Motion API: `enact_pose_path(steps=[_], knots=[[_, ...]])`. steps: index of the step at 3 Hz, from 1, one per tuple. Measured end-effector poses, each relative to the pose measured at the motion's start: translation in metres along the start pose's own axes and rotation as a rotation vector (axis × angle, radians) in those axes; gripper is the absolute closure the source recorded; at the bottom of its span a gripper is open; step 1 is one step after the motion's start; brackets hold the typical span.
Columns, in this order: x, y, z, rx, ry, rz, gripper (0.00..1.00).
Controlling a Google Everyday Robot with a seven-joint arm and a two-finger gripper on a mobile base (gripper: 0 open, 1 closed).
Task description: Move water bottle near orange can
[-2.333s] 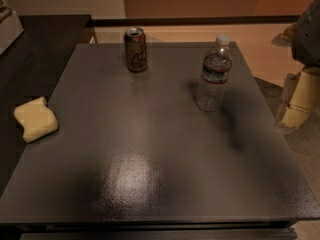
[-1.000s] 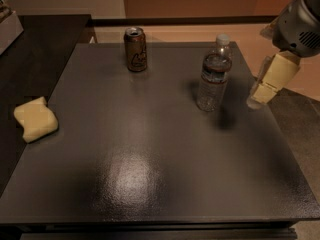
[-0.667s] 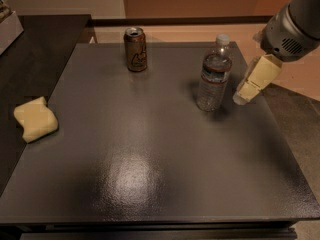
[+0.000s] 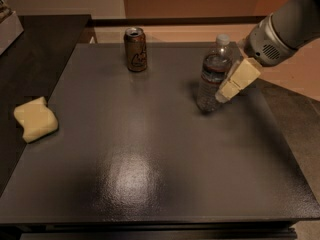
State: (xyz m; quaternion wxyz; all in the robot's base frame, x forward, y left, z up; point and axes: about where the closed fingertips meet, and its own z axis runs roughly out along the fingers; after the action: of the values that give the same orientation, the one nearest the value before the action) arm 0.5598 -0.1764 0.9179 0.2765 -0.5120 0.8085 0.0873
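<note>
The water bottle [image 4: 212,75] stands upright on the dark table [image 4: 150,149], right of centre toward the back; it is clear and ribbed, with a white cap and a dark label band. The orange can [image 4: 135,49] stands upright at the back of the table, left of the bottle and well apart from it. My gripper [image 4: 235,81] comes in from the upper right on a grey arm; its cream-coloured finger lies right beside the bottle's right side, over its lower half.
A yellow sponge [image 4: 35,119] lies at the table's left edge. A dark counter [image 4: 35,39] runs along the back left. The table's right edge drops to the floor [image 4: 300,134].
My gripper has moved left and toward the back from beyond the table's right edge to right beside the bottle. The bottle, can and sponge have not moved.
</note>
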Motion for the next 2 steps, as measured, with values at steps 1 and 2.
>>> enact_pose_path(steps=[1, 2], knots=[[-0.0089, 0.0063, 0.0077, -0.046, -0.052, -0.014, 0.18], [-0.0138, 0.0112, 0.0161, -0.091, -0.086, -0.025, 0.41]])
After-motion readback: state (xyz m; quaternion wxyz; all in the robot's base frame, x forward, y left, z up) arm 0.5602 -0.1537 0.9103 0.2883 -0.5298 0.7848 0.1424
